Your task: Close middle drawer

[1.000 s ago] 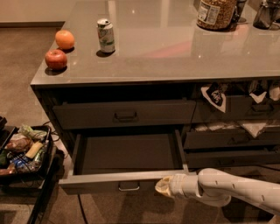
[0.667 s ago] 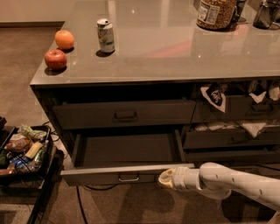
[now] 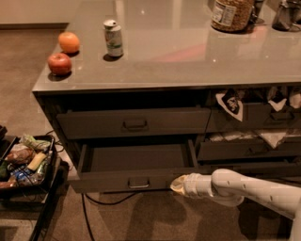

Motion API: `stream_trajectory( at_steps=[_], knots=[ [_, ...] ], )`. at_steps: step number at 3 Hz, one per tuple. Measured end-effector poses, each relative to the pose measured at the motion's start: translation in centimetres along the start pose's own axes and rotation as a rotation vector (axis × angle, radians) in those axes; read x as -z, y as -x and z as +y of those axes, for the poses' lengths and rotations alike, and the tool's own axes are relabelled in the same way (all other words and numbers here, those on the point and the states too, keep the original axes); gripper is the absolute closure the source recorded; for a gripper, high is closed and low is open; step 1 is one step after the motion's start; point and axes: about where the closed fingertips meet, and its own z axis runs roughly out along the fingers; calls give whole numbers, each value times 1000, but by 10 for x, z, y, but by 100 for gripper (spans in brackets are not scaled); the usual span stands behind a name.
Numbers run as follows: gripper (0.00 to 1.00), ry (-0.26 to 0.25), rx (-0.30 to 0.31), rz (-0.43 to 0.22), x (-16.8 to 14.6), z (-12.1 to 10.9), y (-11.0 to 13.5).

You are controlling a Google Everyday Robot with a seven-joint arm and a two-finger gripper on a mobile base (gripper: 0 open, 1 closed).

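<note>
Moved: the drawer (image 3: 108,181) sits farther into the cabinet than a second ago, with less of its floor showing, and my gripper (image 3: 178,184) has gone in with it.
Gripper: low in the view, right of centre, with its yellowish tip against the right end of the drawer's front. My pale arm (image 3: 244,188) runs off to the right edge.
Gripper state: apart or together, I cannot tell (the tip reads as one rounded nub from here).
Drawer: second row down on the left side, still partly out, a strip of paler floor visible behind its front.
Handle (image 3: 138,182): centred on that front, to the left of my tip and clear of it.
Top drawer (image 3: 94,124): directly above, nearly flush, with its own small pull.
Right drawers (image 3: 249,149): beside mine, standing open, pale packets poking out of them.
Counter (image 3: 188,61): an apple (image 3: 59,63) and an orange (image 3: 69,42) near the left corner, a can (image 3: 113,38) upright just right of them, a jar (image 3: 231,14) at the back right.
Bin (image 3: 52,157): on the floor to the left, full of wrapped snacks.
Cable (image 3: 107,201): dark, on the carpet under the drawer.
</note>
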Motion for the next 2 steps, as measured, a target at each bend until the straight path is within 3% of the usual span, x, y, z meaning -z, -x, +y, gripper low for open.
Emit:
stream_trajectory(
  at_steps=[1,2],
  knots=[
    [100,-50,38,1,-29,-37,-1],
    [100,-77,62,4,-41,-53,1]
  ],
)
